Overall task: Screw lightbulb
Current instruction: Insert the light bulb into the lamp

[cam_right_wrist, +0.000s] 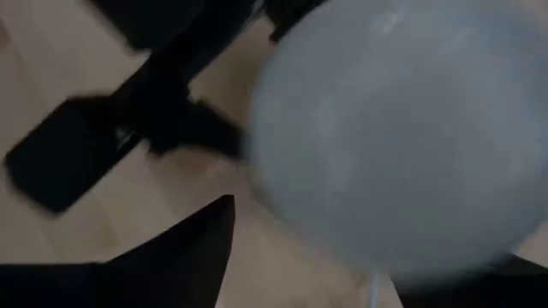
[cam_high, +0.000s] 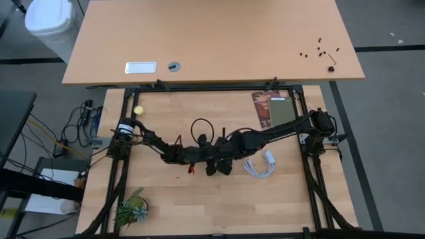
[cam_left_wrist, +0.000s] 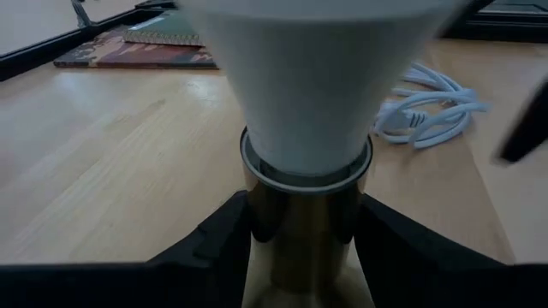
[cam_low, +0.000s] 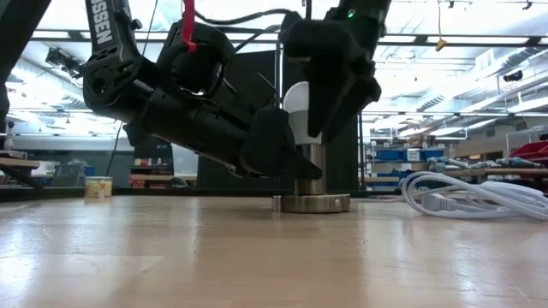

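Near the middle of the pale wooden worktop (cam_high: 219,199) I have both arms converged on one spot. My left end effector (cam_left_wrist: 304,248) is clamped, one dark finger on each side, around the shiny cylindrical metal socket (cam_left_wrist: 301,239), which stands upright on its round flat base; I judge that grip is there to keep the socket from turning. Seated in the top of that socket is the white rounded lightbulb (cam_low: 297,101), its screw base hidden inside the collar. My right end effector (cam_low: 330,107) comes down from above, fingers spread about the bulb's dome; from its own wrist camera the dome fills the view between the fingers, but I cannot tell for sure whether the pads actually bear on it. That top-down hold suits twisting the bulb about its axis. A coiled white cord (cam_low: 467,192) lies on the worktop nearby. On the left arm, white letters ending "SSEN" (cam_low: 101,24) are readable; nothing else is legible.
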Robot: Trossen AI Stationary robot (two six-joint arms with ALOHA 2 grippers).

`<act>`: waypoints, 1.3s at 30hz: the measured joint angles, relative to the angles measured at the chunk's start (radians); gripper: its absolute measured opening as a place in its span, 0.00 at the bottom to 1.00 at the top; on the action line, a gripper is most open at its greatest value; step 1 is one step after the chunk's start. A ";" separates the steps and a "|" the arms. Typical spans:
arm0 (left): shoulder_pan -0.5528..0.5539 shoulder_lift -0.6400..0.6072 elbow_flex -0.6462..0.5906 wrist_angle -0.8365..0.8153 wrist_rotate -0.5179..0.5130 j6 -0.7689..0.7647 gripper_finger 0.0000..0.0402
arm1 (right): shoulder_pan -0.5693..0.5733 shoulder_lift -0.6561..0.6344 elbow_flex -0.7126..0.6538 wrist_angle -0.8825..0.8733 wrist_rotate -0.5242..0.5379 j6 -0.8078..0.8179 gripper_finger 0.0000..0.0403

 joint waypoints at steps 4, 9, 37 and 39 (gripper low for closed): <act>0.000 0.000 0.000 0.003 0.000 0.004 0.46 | 0.009 -0.020 0.000 -0.057 0.000 -0.073 0.74; 0.000 0.000 0.000 0.000 0.000 0.034 0.46 | -0.004 -0.046 0.001 -0.105 -0.053 -0.260 0.79; -0.001 0.001 0.000 0.009 0.102 0.109 0.46 | -0.074 -0.079 0.035 -0.090 -0.154 -0.885 0.88; -0.001 0.001 0.000 0.009 0.101 0.109 0.46 | -0.074 -0.079 0.035 -0.089 -0.165 -0.871 0.88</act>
